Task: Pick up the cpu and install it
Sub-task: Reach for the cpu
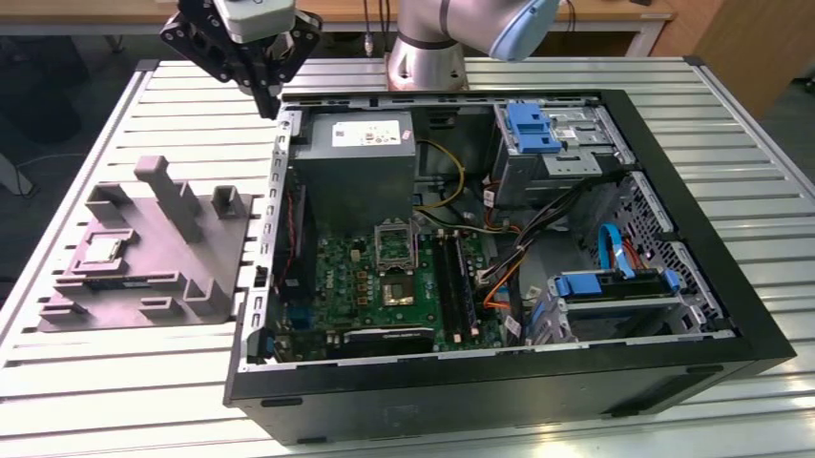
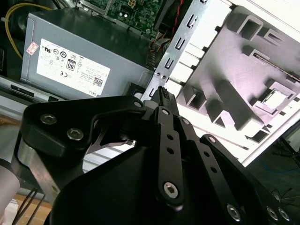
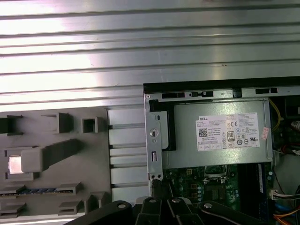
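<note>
One gripper [image 1: 266, 107]: fingers pressed together with nothing between them. It hangs over the table [image 1: 128, 401] just beside the case's [image 1: 510, 382] back corner, well apart from the cpu.
Cpu [image 1: 99, 251]: lies flat in a recess of the tray [image 1: 140, 320], at the exterior view's left, outside the case and not yet picked up.
Shut fingers: brought down on the chip like this, they would likely press on its top rather than straddle it. That could scratch it or jam it in the recess.
Recess: its walls sit close round the cpu in the first wrist view [image 3: 15, 164], so there looks to be little room for fingertips. A skewed pinch could tilt the chip and let it slip.
Posts [image 1: 172, 196]: these stand upright on the tray between gripper and cpu. A low, straight approach could strike one, and I see nothing clamping the tray, so it might shift.
Case rim [image 3: 153, 140]: this metal edge lies near the fingertips, and a sideways swing could catch on it.
Socket [image 1: 396, 243]: sits on the board, down inside the case just below the PSU [image 1: 369, 153]. I cannot tell whether its frame is open. A chip set down turned or tilted would probably harm the contacts.
Cables [image 1: 510, 258]: a loose bundle lies beside the board and may snag the arm on its way in.
</note>
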### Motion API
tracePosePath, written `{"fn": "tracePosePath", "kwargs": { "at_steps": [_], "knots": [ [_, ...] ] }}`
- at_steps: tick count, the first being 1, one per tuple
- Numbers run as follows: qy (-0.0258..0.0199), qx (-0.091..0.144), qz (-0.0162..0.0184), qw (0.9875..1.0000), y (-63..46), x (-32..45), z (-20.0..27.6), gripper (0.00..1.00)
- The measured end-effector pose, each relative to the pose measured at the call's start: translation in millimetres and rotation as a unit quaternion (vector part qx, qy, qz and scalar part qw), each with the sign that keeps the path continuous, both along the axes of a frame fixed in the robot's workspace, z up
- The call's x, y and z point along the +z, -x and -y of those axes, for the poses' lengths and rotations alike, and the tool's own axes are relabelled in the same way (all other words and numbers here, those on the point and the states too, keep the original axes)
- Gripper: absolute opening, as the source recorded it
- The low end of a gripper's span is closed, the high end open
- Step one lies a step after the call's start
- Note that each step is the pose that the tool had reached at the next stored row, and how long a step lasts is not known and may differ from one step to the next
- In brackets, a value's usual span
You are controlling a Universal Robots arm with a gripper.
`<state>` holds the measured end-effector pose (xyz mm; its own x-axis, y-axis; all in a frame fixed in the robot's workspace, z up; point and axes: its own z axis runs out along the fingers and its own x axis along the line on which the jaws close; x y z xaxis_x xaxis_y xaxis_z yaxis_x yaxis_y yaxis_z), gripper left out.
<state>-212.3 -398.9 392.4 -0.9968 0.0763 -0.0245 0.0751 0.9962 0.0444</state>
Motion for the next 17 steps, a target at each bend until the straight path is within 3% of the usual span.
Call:
{"fn": "tracePosePath", "kwargs": {
  "at_steps": [17],
  "knots": [
    [0.0, 0.0, 0.0, 1.0, 4.5, 0.0, 0.0, 0.11]
  ]
}}
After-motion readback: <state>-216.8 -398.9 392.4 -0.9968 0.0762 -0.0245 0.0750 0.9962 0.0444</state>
